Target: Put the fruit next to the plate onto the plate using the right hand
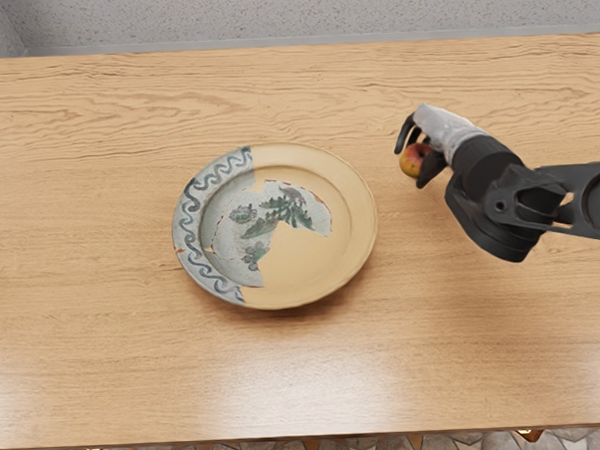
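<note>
Fruit [413,161], small and round with a red and yellow skin, is inside the grip of my right hand [431,145], to the right of the plate [350,188] and clear of its rim. My dark fingers [406,136] curl over its top and far side, and another dark digit comes up below it, so only a part of the skin shows between them. The hand is clenched around the fruit, with its pale back turned up towards the camera. I cannot tell whether the fruit rests on the table [96,124] or hangs just above it, as my hand covers its underside.

My arm comes in from the right edge, and the bulky black wrist housing [503,201] lies behind the hand, above the wood, on the side nearer the camera.

The plate lies flat near the middle of the table. It is round and shallow; its right part is plain ochre, and its left part is pale with a blue wavy band along the rim and green leaf shapes in the well. Nothing lies on it. A strip of bare wood separates its right rim from my fingertips. The table is of light wood with grain running left to right.
</note>
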You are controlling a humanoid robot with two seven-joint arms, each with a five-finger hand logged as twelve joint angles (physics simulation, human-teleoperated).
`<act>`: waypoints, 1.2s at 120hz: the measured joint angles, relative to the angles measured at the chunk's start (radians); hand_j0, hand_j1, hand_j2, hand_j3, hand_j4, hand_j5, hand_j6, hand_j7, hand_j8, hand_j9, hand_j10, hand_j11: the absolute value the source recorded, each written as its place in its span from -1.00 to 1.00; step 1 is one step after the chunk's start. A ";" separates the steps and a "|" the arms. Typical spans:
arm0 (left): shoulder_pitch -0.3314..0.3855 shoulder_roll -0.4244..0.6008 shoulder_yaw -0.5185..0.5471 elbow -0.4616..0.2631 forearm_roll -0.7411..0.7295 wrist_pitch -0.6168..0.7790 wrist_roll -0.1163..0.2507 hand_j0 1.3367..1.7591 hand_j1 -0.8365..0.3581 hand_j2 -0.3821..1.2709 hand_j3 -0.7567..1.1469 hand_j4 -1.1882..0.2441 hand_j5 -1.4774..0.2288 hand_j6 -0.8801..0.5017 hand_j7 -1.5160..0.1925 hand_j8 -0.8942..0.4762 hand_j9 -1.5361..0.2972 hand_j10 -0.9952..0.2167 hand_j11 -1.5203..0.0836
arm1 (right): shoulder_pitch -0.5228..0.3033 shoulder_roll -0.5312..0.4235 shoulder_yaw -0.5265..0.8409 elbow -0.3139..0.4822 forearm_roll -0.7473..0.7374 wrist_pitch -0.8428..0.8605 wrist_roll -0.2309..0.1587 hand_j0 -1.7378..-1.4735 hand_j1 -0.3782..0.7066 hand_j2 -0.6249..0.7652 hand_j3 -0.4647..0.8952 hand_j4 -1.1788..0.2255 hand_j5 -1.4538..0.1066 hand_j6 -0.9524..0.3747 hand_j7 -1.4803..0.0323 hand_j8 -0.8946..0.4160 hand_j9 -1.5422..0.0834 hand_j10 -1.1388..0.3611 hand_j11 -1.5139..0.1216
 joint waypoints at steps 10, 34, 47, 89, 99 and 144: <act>0.000 0.000 0.000 0.000 0.000 0.000 0.000 0.52 0.96 -0.53 -0.21 0.64 0.71 0.26 0.76 0.29 0.66 0.62 0.88 | 0.017 0.025 0.021 0.016 0.004 0.000 0.000 -0.38 0.19 0.30 -0.31 -0.31 -0.43 -0.29 -0.30 -0.30 -0.33 -0.43 -0.37; 0.000 0.000 0.000 0.000 0.000 0.000 0.000 0.52 0.96 -0.53 -0.21 0.64 0.71 0.26 0.76 0.29 0.66 0.62 0.88 | 0.040 0.093 0.050 0.027 0.012 0.001 0.000 -0.39 0.19 0.32 -0.31 -0.30 -0.46 -0.30 -0.30 -0.28 -0.35 -0.42 -0.39; 0.000 0.000 0.000 0.000 0.000 0.000 0.000 0.52 0.96 -0.53 -0.21 0.64 0.71 0.26 0.76 0.29 0.66 0.62 0.88 | 0.046 0.133 0.070 0.027 0.015 0.001 0.000 -0.40 0.20 0.32 -0.31 -0.29 -0.47 -0.29 -0.30 -0.27 -0.36 -0.41 -0.39; 0.000 0.000 0.000 0.000 0.000 0.000 0.000 0.52 0.96 -0.53 -0.21 0.64 0.71 0.26 0.76 0.29 0.66 0.62 0.88 | 0.050 0.271 0.123 0.013 0.018 0.001 0.000 -0.40 0.21 0.33 -0.31 -0.28 -0.48 -0.29 -0.30 -0.27 -0.36 -0.40 -0.39; 0.000 0.000 0.000 0.000 0.000 0.000 0.000 0.52 0.96 -0.53 -0.21 0.64 0.71 0.26 0.76 0.29 0.66 0.62 0.88 | 0.044 0.292 0.127 0.003 0.016 0.001 0.000 -0.39 0.20 0.31 -0.32 -0.29 -0.48 -0.29 -0.30 -0.27 -0.36 -0.41 -0.40; 0.000 0.000 0.000 0.000 0.000 0.000 0.000 0.52 0.96 -0.53 -0.21 0.64 0.71 0.26 0.76 0.29 0.66 0.62 0.88 | -0.030 0.351 0.123 -0.091 -0.025 -0.002 -0.001 -0.38 -0.29 0.12 -0.32 0.11 0.13 -0.01 0.24 -0.02 0.20 -0.02 0.16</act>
